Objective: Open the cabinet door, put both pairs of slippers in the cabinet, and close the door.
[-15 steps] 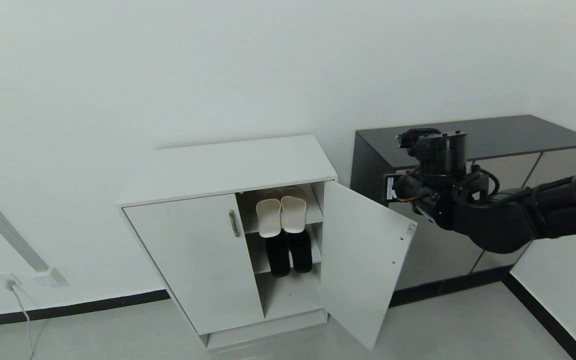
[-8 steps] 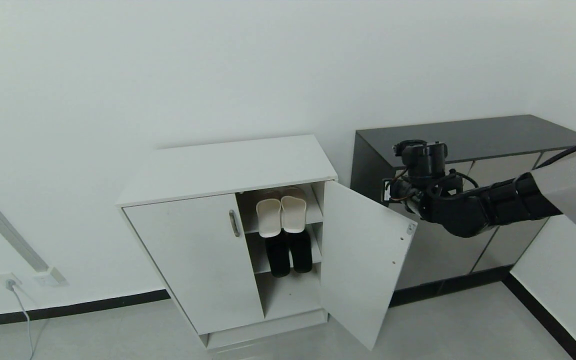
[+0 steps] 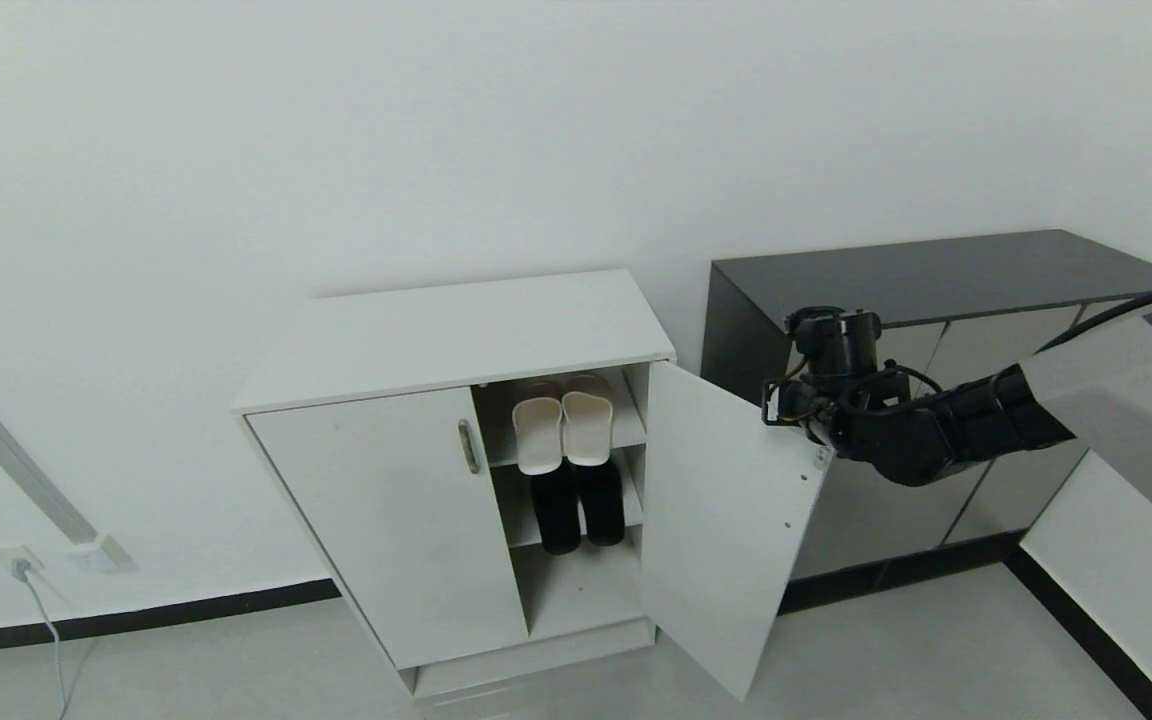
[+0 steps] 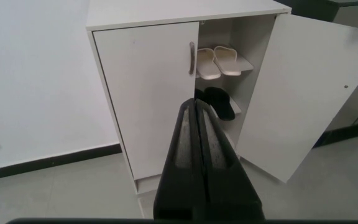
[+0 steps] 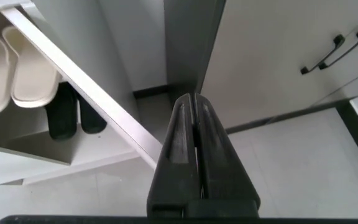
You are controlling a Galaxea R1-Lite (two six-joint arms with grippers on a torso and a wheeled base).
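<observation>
Well, both pairs were already inside the cabinet: the white slippers on its upper shelf and the black slippers on the shelf beneath, so I'd judge only the closing was left to you. The cabinet door stood swung out from the cabinet's right side. Your right end effector sat by that door's top outer corner, fingers pressed together and holding nothing. The left end effector hung out in front of the cabinet, likewise pinched flat and empty. That panel was probably stiff, light and free on its hinges, with a smooth face that fingers could skid across, so a push on its far face near the free edge would likely have served best. Its far face and any handle there were hidden from you, and I couldn't tell whether the right end effector actually touched the door. The white heels seemed to overhang their shelf.
</observation>
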